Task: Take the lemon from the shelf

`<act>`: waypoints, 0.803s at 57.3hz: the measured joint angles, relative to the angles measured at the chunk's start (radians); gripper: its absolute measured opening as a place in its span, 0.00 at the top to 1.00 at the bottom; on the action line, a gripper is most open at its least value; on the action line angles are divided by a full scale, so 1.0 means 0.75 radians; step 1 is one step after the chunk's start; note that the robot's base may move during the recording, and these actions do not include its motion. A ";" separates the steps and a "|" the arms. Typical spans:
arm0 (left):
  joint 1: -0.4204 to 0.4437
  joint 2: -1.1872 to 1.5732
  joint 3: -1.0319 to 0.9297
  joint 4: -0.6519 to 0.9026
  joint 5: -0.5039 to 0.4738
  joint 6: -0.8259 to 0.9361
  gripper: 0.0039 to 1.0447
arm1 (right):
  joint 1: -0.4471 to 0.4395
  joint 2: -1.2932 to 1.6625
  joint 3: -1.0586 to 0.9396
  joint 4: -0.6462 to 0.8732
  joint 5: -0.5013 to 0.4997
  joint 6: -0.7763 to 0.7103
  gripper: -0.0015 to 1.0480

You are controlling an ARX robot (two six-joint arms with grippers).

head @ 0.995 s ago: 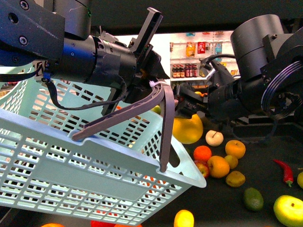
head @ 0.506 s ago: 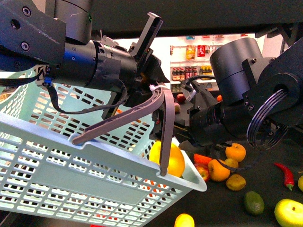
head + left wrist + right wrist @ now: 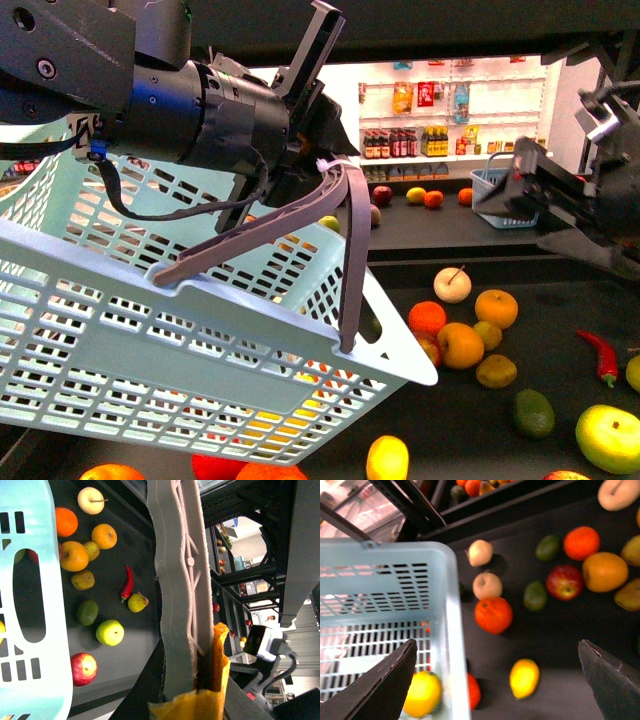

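Note:
The lemon (image 3: 388, 458), small, oval and bright yellow, lies on the shelf's dark deck (image 3: 560, 330) just past the basket's front corner. In the right wrist view the lemon (image 3: 524, 678) lies between my wide-open fingers, a little below them. My right gripper (image 3: 500, 680) is open and empty; in the front view it (image 3: 535, 200) hangs at the right, above the fruit. My left gripper (image 3: 325, 165) is shut on the grey basket handle (image 3: 175, 580) and holds the pale blue basket (image 3: 120, 340) tilted. A round yellow fruit (image 3: 422, 694) lies inside the basket.
Oranges (image 3: 428, 320), a pale apple (image 3: 452, 285), a red chilli (image 3: 600, 360), a green avocado (image 3: 533, 413) and a yellow-green apple (image 3: 610, 438) lie on the deck. White shelves of bottles (image 3: 410, 145) and a small blue basket (image 3: 498, 192) stand behind.
My right arm has pulled back to the right, away from the basket. The large yellow fruit that was at its gripper went over the basket rim and now lies inside. The basket has hardly moved.

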 joint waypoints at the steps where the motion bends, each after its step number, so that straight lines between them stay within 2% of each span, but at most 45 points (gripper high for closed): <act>1: 0.000 0.000 0.000 0.000 0.000 0.000 0.90 | -0.013 0.005 -0.018 0.006 -0.002 -0.015 0.07; 11: 0.000 0.000 0.000 0.000 -0.001 0.000 0.90 | -0.043 0.084 -0.158 0.056 -0.010 -0.121 0.07; 24: 0.000 0.000 0.000 0.000 -0.002 0.000 0.90 | 0.061 0.325 -0.198 0.117 0.080 -0.170 0.07; 46: 0.000 0.000 0.000 0.000 -0.001 0.000 0.90 | 0.249 0.762 0.185 0.013 0.277 -0.145 0.07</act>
